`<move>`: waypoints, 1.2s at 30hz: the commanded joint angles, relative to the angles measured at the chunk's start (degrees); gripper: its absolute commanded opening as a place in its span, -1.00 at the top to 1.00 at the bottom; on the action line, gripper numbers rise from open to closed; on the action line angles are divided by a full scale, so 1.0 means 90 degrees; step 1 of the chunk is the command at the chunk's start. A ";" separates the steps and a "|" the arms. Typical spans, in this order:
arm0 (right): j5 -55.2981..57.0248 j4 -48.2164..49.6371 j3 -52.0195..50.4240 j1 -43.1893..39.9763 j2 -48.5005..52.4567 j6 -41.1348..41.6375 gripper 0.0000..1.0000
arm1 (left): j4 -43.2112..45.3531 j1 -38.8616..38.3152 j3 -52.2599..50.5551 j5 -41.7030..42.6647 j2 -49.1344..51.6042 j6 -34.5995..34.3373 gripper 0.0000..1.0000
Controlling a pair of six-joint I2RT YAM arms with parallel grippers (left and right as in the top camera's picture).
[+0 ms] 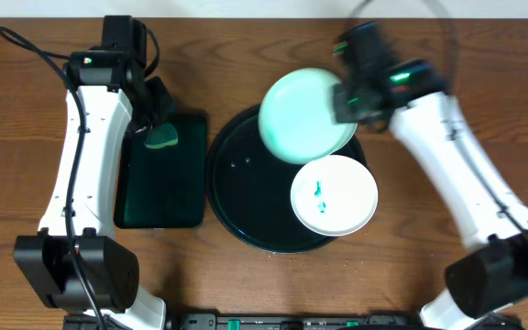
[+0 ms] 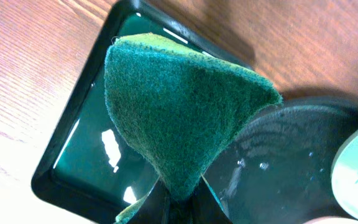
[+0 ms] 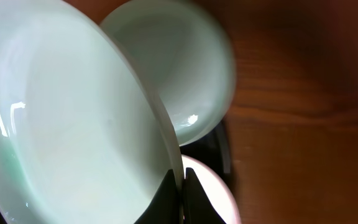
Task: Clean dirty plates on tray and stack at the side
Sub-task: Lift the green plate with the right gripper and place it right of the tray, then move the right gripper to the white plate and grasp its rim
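My right gripper (image 1: 345,97) is shut on the rim of a pale mint plate (image 1: 302,117) and holds it tilted above the far side of the round black tray (image 1: 236,197). In the right wrist view the held plate (image 3: 61,118) fills the left, pinched between the fingers (image 3: 180,186). A second pale plate (image 3: 188,74) lies behind it. A white plate with green smears (image 1: 334,194) lies on the tray's right side, and its edge also shows in the right wrist view (image 3: 211,186). My left gripper (image 1: 157,124) is shut on a green sponge (image 1: 163,138).
A black rectangular tray (image 1: 159,197) with a wet green bottom lies left of the round tray. In the left wrist view the sponge (image 2: 179,106) hangs from the fingers (image 2: 182,202) over this rectangular tray (image 2: 67,155). The round tray (image 2: 284,162) is to the right. Bare wooden table lies all round.
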 commanded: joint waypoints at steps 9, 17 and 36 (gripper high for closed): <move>-0.0816 -0.0148 -0.0886 -0.2832 -0.0012 -0.0364 0.97 | -0.0041 0.0000 -0.0070 -0.0126 -0.0005 0.0357 0.86; -0.0578 0.1392 -0.2769 -0.3623 -0.0012 -0.0515 0.97 | -0.0036 0.0000 -0.0070 -0.0129 -0.0005 0.0357 0.86; -0.0964 0.1858 -0.2788 -0.3640 -0.0015 -0.1129 -0.06 | 0.0046 0.0000 -0.0070 -0.0126 -0.0005 0.0357 0.86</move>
